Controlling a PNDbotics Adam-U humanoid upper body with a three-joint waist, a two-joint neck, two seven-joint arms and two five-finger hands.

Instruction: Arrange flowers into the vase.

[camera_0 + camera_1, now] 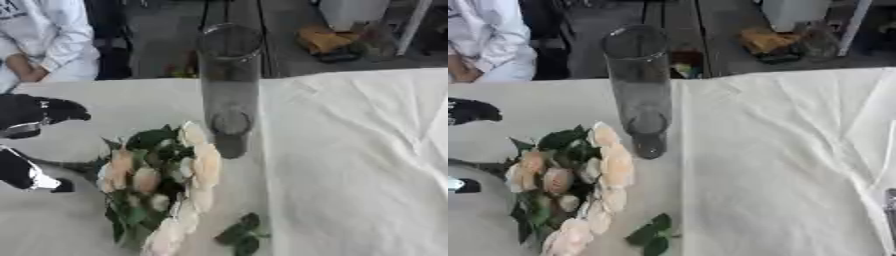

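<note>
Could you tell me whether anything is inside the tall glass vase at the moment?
The glass vase looks empty: no stems or flowers show through its wall. The bouquet lies on the table beside its base. Whether it holds water cannot be told.

left robot hand (39,114) | glossy black shell | white-silver patch lower down

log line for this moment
vase: upright, no flowers in it | flowers: lying on table left of vase | left hand: beside flowers | right hand: just seen at lower right edge

Table under a creased white cloth (350,150), tall glass vase (229,90), pale flowers (166,185), loose green leaves (241,234)
</note>
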